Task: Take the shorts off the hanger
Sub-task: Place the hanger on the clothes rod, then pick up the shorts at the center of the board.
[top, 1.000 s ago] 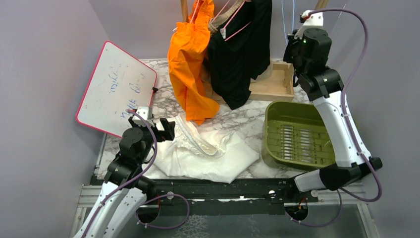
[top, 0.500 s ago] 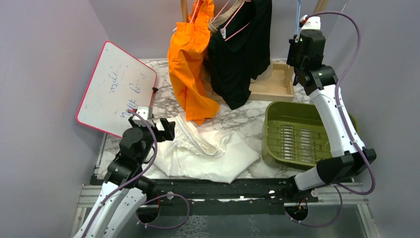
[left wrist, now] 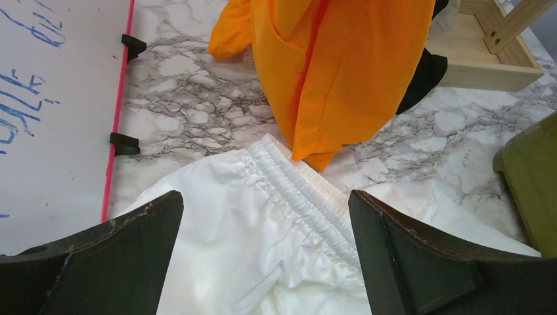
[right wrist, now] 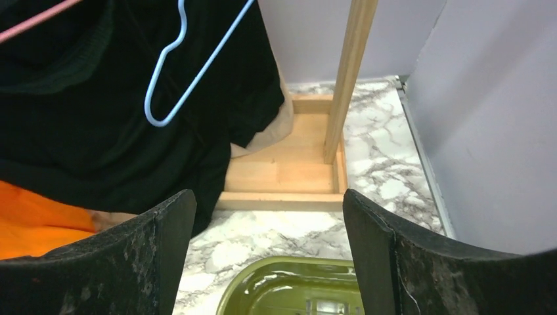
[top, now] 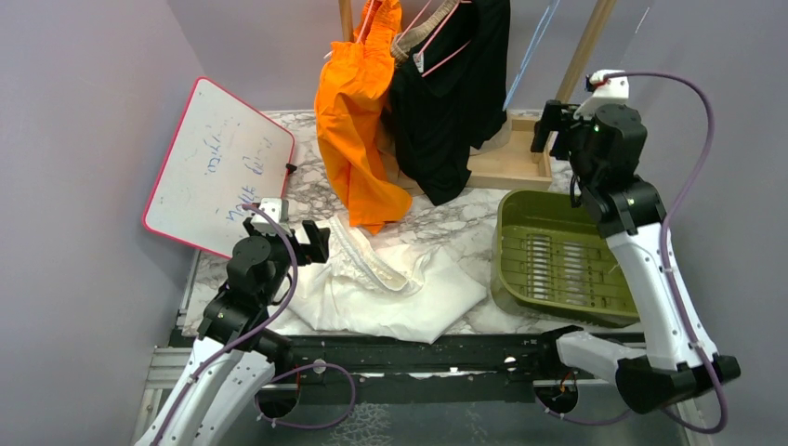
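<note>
Left fingers [left wrist: 92, 262] standing wide apart, gripping nothing, hovering over white shorts [left wrist: 249, 230] lying on worktop [left wrist: 197, 105]. Right fingers [right wrist: 111, 262] gaping wide, empty, facing black shorts [right wrist: 79, 131].

1. Pink-framed white dry-erase board [top: 218, 167] with blue scribbles, propped at a tilt off to the left of the left gripper [top: 311, 243]. Two little black clips [left wrist: 125, 143] sit on the edge facing it.
2. White marble tabletop with grey veins [left wrist: 197, 98], spread out below and ahead of that gripper.
3. Olive-green plastic tub [top: 502, 251] with a ribbed floor, low down under the right gripper [top: 548, 125].
4. Shallow light-wood tray [right wrist: 282, 174] straight ahead of the right gripper, with a bare wooden post [right wrist: 348, 72] rising from inside its right end.
</note>
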